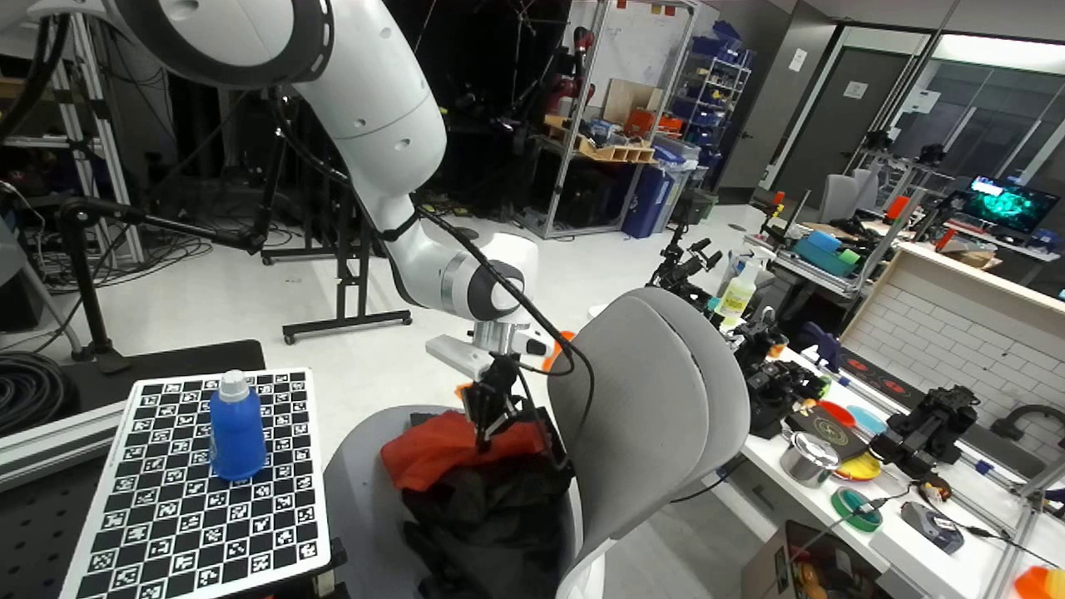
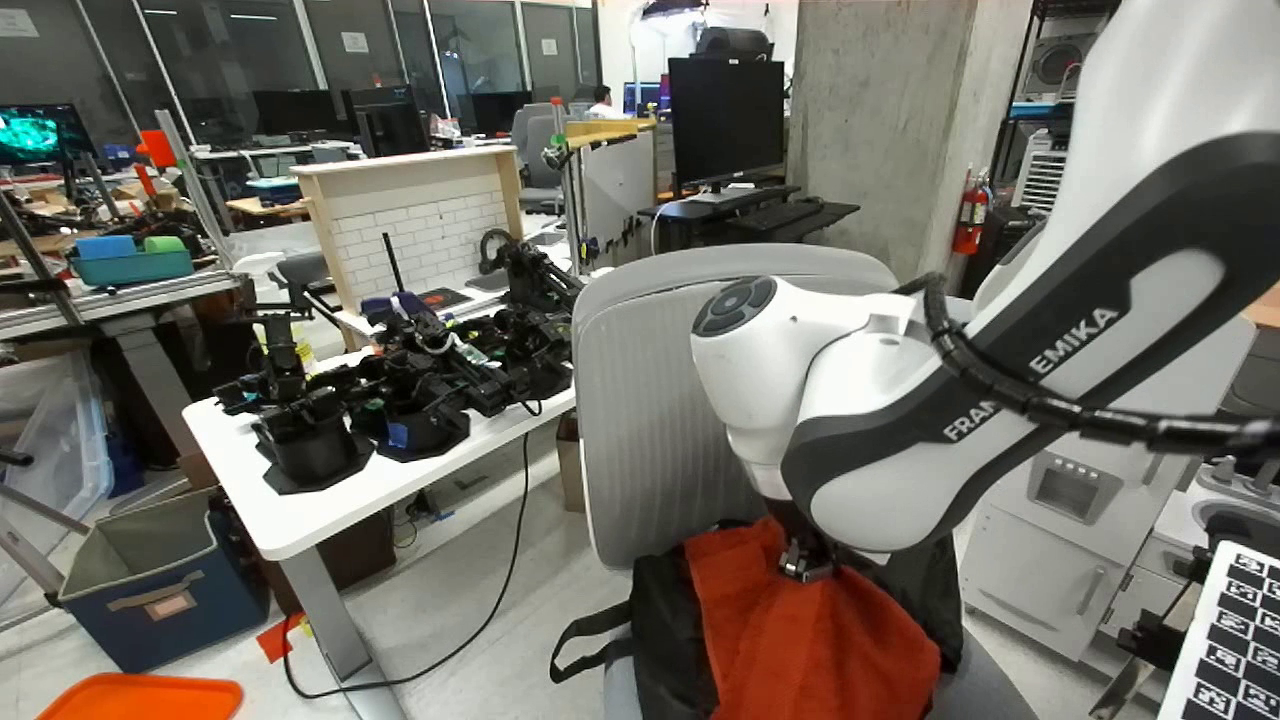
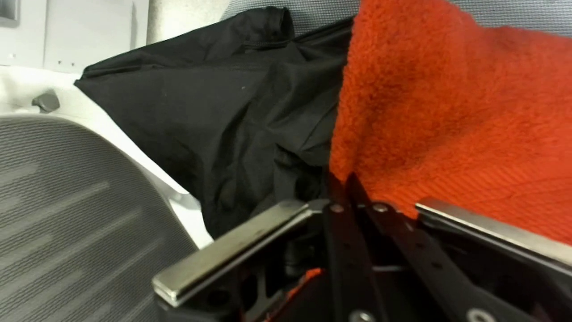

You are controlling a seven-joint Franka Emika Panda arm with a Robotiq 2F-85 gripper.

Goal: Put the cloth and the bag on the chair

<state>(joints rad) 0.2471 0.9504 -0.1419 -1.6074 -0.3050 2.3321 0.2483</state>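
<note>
The cloth [image 3: 447,98] is thick, red-orange and fuzzy, its pile giving way to a ribbed band low in the wrist view. It lies on the seat of the gray chair [image 1: 358,474], folded loosely and partly over the bag [image 2: 665,630]; in an exterior view it spreads downward as a broad, soft drape. The bag, on the same seat, is limp, thin black fabric with a faint sheen, creased into wrinkles, and 1 flat strap [image 2: 597,622] loops out to its side.

The gripper [image 3: 345,176] is down at the cloth, its 2 slim, dark fingers [image 3: 346,250] converging at the edge of the red pile. Only a narrow space separates the tips; they are not fully closed but pinching fabric. Flat metal bars [image 3: 232,248] flank them.

The chair back [image 1: 632,374] is a rounded, curved panel of taut mesh. Near the seat, a stiff board [image 1: 170,532] patterned in black and white squares carries an upright, smooth blue bottle [image 1: 238,437] with a pale cap. On the other side of the chair, a smooth white bench [image 2: 245,510] holds angular black robot arms [image 2: 310,440].
</note>
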